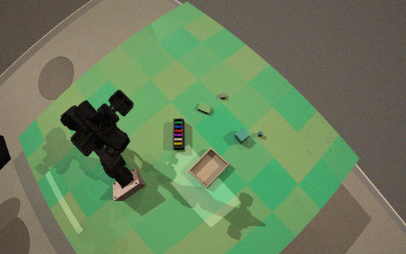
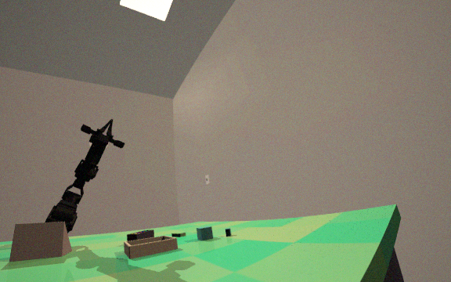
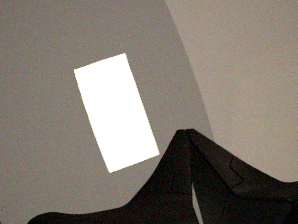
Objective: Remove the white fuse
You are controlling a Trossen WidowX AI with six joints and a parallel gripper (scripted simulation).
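Green checkered matting [image 1: 203,219] covers the work surface. From the top view, the black fuse block [image 1: 178,134] lies near the centre of the mat, with a column of coloured fuses seated in it; the white fuse [image 1: 177,139] sits second from the near end, next to the yellow one. The open tan tray [image 1: 208,167] lies just beside the block, toward the lower right, apart from it. A green slab [image 1: 204,108], a small grey block [image 1: 223,96], a teal cube [image 1: 242,135] and a tiny blue cube [image 1: 260,133] lie farther out.

The top view does not reveal arm height. The exterior view does: the arm rises from its tan base [image 2: 39,240] and points steeply upward, with the gripper [image 2: 110,122] well above the table and well apart from the block [image 2: 140,234] and tray [image 2: 150,246]. Individual fuse colours are too small to distinguish there.

The wrist view shows only ceiling, a bright ceiling panel [image 3: 116,111] and the dark fingertips, which meet at a point. The jaws are closed together and hold nothing.
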